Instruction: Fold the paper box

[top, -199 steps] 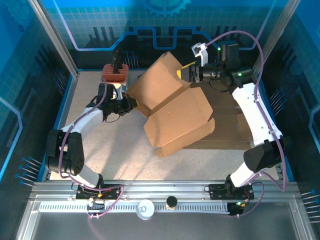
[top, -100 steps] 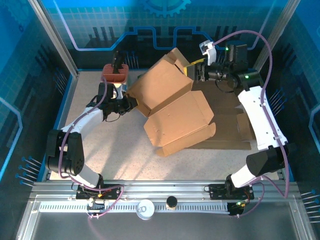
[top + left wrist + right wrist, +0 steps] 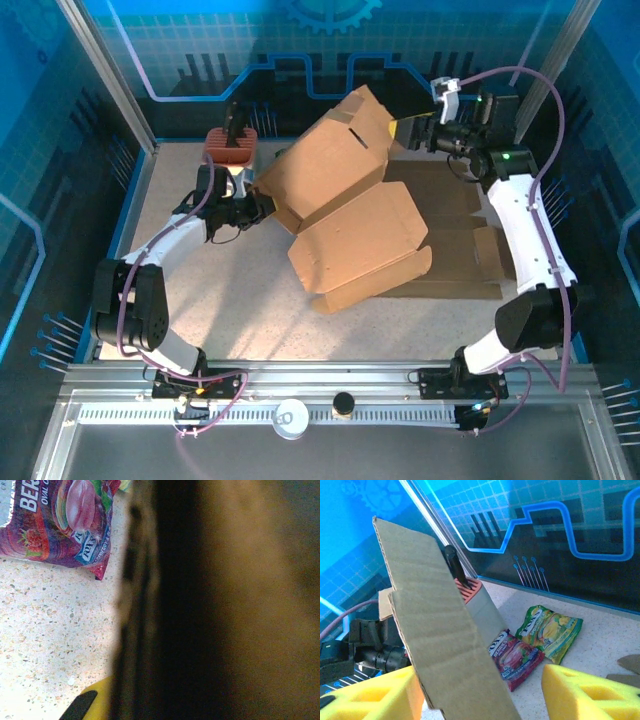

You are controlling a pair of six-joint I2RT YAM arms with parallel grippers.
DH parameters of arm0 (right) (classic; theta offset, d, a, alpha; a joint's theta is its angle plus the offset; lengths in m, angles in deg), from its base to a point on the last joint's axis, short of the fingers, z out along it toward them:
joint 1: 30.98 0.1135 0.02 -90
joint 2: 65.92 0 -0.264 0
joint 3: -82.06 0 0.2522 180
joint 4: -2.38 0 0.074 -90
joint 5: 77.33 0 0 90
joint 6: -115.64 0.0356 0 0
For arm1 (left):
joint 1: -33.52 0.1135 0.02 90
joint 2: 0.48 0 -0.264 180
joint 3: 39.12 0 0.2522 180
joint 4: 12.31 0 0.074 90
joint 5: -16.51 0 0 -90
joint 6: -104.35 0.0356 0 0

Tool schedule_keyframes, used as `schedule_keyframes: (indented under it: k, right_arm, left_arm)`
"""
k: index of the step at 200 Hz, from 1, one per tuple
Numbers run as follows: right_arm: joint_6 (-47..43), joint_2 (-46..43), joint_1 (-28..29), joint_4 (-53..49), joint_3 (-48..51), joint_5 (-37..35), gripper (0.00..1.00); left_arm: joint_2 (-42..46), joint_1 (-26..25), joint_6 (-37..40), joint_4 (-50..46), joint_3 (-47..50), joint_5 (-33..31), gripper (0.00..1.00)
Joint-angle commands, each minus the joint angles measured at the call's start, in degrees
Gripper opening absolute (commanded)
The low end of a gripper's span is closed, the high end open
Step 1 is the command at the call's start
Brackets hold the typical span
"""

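The jaws of the left gripper (image 3: 256, 208) were clenched on the left edge of the box (image 3: 350, 225). In the left wrist view the cardboard sat so close that it was a brown blur, with a yellow pad (image 3: 97, 705) just beneath it. The jaws of the right gripper (image 3: 406, 130) stood apart, grasping nothing. In the right wrist view the raised flap (image 3: 435, 630) rose between its two pads, close against one and well clear of the other.

The box lay half open in the middle of the table (image 3: 220, 300), with one panel tilted up toward the back wall and a lower panel spread toward the arms. It rested partly on a flat cardboard sheet (image 3: 465, 235) on the right. Behind it lay a red snack packet (image 3: 517, 660) and a green packet (image 3: 551, 627), beside a reddish holder (image 3: 231, 147).

The step in hand looked to be bringing the raised flap over. To do it well, the right jaws should probably meet the flap near its free edge, squarely across the board. They should then swing it about its crease rather than drag it, so that it bends at the score and not in mid-panel. The left grip would serve as the anchor; if it slipped, the whole box would likely pivot on the table. A light pinch should be enough, since hard pressure might dent the board.
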Motion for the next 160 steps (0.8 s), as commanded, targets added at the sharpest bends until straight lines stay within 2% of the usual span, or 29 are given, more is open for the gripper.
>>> schedule_keyframes:
  k: [1, 38, 60, 70, 131, 160]
  right_arm:
    - [5.8, -2.7, -1.4, 7.5, 0.9, 5.8, 0.65]
    - [13.7, -3.2, -4.8, 15.0, 2.9, 9.5, 0.72]
    - [21.3, -2.0, -7.1, 22.8, 4.6, 12.2, 0.73]
    - [22.2, -0.8, -7.2, 23.2, 4.2, 12.5, 0.73]
    - [7.1, 10.8, 0.8, 2.6, -8.4, 12.3, 0.67]
    - [5.2, 12.6, 2.8, 0.7, -10.1, 14.7, 0.64]
  left_arm:
    - [0.3, -0.1, 1.2, 0.6, -2.4, 2.4, 0.0]
    - [0.2, -0.1, 1.0, 0.7, -2.5, 2.4, 0.0]
    - [0.2, -0.1, 1.1, 0.8, -2.4, 2.4, 0.0]
    - [0.2, -0.1, 1.0, 0.8, -2.5, 2.4, 0.0]
    - [-0.1, -0.1, 1.2, 0.8, -2.7, 2.5, 0.0]
    - [-0.3, -0.1, 1.3, 0.7, -2.8, 2.5, 0.0]
